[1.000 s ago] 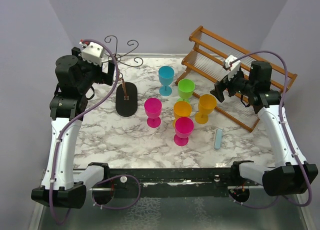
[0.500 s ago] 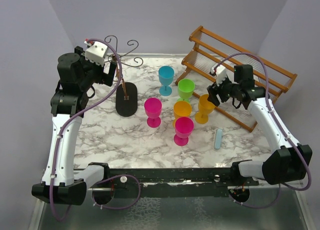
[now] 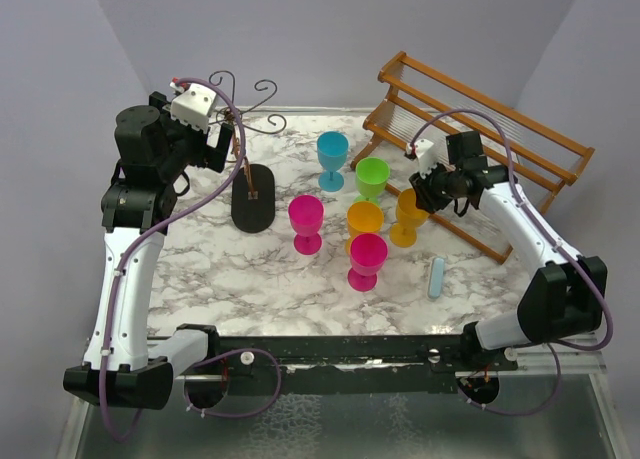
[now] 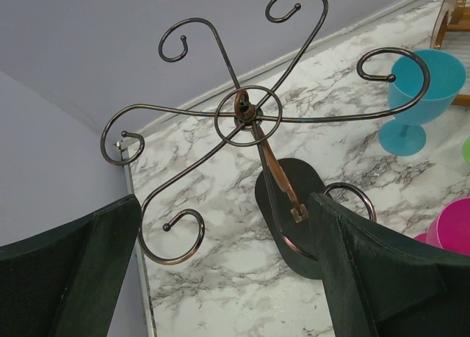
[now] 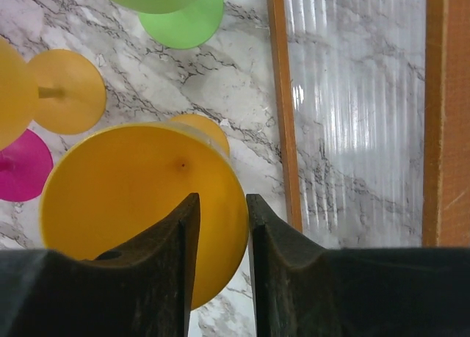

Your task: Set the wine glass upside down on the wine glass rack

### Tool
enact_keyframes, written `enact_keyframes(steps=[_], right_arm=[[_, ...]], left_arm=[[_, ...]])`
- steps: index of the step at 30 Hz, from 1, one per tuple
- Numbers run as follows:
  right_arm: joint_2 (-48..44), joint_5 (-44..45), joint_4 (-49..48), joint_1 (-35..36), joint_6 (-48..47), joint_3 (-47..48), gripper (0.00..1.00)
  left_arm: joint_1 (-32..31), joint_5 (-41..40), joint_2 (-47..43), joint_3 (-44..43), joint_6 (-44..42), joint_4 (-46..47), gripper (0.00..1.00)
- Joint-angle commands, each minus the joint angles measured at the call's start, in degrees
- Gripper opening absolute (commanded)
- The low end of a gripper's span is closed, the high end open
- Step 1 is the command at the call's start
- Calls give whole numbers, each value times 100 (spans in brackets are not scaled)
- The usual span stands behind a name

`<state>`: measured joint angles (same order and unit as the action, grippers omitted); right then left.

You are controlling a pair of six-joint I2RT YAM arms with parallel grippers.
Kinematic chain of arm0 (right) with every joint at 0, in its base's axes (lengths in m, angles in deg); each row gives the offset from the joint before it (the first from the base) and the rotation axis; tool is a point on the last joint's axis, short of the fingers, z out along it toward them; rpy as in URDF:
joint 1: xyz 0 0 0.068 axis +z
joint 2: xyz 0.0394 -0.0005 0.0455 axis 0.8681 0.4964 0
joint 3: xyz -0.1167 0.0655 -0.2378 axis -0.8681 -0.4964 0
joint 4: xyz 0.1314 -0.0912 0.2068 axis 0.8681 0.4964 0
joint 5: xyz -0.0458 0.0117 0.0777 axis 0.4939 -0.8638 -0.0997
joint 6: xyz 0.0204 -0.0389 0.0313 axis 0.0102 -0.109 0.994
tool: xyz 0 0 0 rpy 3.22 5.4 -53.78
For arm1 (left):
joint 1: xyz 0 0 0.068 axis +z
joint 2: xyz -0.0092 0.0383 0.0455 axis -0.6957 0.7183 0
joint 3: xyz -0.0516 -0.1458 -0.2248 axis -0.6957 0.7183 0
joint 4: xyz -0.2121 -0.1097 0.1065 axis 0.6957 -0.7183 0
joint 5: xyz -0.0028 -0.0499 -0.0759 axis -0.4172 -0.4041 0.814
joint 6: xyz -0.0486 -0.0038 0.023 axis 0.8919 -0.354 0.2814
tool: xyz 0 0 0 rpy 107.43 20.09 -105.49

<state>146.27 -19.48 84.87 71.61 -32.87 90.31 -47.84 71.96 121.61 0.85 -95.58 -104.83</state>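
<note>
Right tool, jaws near-together, astride orange wine glass rim; grip unclear. Wooden rack just beside, green glass near. Left tool wide apart.

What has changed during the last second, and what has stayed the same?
The right gripper came down to the yellow-orange plastic wine glass and narrowed its jaws across the rim; a firm grip is not clear. The left gripper, open near the thin dark wire rack, and the other coloured glasses stayed put.
</note>
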Motion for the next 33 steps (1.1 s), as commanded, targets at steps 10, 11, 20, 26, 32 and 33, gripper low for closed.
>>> enact_keyframes(steps=[10,11,20,26,32,33], right_arm=[[130,297,141,66,-20,367,23],[128,306,142,65,-27,378,22],[105,448,143,66,-124,487,11],[-53,465,121,65,-215,660,1],[-521,493,253,66,-334,826,1],[-610,524,313,66,-369,859,1]], left_arm=[[34,-232,82,-34,-159,54,99],[39,-246,87,-30,-166,60,99],[32,-306,109,6,-201,107,99],[32,-357,142,-82,-46,135,99],[36,-571,176,-258,216,110,99],[35,-548,173,-283,255,94,99]])
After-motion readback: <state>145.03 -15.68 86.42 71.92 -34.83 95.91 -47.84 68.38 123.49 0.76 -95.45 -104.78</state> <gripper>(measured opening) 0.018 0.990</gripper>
